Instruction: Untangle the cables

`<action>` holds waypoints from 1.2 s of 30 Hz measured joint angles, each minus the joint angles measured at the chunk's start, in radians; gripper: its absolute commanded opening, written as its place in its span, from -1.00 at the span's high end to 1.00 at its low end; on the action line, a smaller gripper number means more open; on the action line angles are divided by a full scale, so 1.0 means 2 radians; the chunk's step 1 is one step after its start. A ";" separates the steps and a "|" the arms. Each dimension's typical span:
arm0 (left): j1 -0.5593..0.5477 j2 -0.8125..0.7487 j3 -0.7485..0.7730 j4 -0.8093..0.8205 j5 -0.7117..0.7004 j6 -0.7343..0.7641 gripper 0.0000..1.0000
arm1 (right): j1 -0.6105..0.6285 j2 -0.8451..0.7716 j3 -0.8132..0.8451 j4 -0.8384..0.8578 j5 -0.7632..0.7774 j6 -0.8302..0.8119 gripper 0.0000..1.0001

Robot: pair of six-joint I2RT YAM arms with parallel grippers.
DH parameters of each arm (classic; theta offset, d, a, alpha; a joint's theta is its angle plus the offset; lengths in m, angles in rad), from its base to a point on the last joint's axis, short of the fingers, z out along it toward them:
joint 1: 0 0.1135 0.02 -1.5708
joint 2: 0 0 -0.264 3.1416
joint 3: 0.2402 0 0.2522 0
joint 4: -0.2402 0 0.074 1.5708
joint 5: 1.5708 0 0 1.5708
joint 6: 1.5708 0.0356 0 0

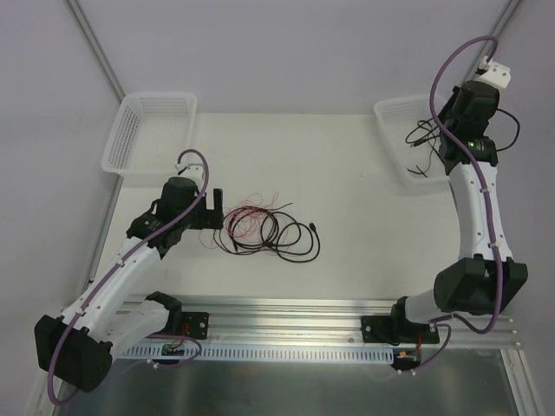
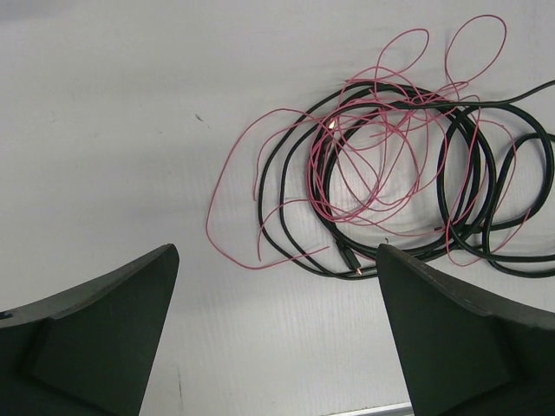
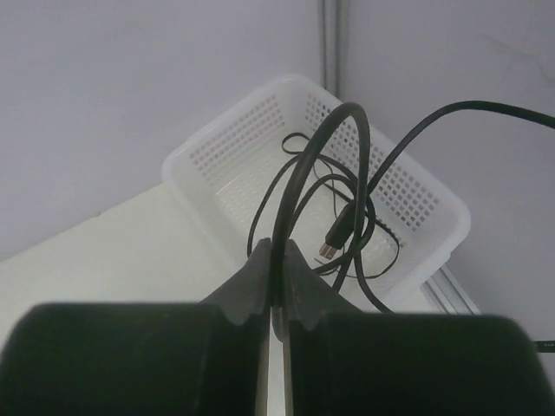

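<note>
Left gripper [image 2: 276, 253]: jaws spread wide apart with nothing between them, hovering low over the table [image 1: 347, 199].
Cable tangle [image 2: 390, 165]: lies flat on the table just ahead of the left gripper and off toward its right finger; no finger touches it.
Tangle make-up: thin pink wire [image 2: 395, 130] in loose, overlapping loops threads through several coils of black cord [image 2: 440, 173]; the nearest pink loop reaches out in front of the open gap between the fingers.
Right gripper [image 3: 276, 277]: fingers pressed together, clamped on a single black cord.
Held cord [image 3: 284, 195]: rises straight out of the closed fingertips, arches up and forward, then drops down beyond them.
Plug [image 3: 334, 236]: hangs on a black cord just past the right fingertips, over the basket.
Right basket [image 3: 434, 204]: white and perforated, directly ahead of and below the right gripper, with more thin black cord looped inside.
Left basket [image 1: 152, 130]: white, on the table beyond the left gripper, well apart from the tangle.
</note>
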 measured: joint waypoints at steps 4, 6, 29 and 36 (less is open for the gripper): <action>0.000 0.000 0.000 0.000 -0.003 0.000 -0.98 | -0.014 0.060 0.030 0.032 0.030 0.009 0.92; 0.000 0.002 0.000 0.001 -0.007 0.000 -0.98 | -0.020 0.090 0.039 0.046 0.041 0.011 0.90; 0.000 0.025 0.000 0.003 0.014 0.001 -0.98 | 0.003 0.121 0.033 -0.031 -0.051 0.030 -0.85; 0.000 0.046 0.000 0.003 0.043 -0.004 -0.98 | 0.127 -0.035 -0.088 -0.071 -0.101 0.030 -0.69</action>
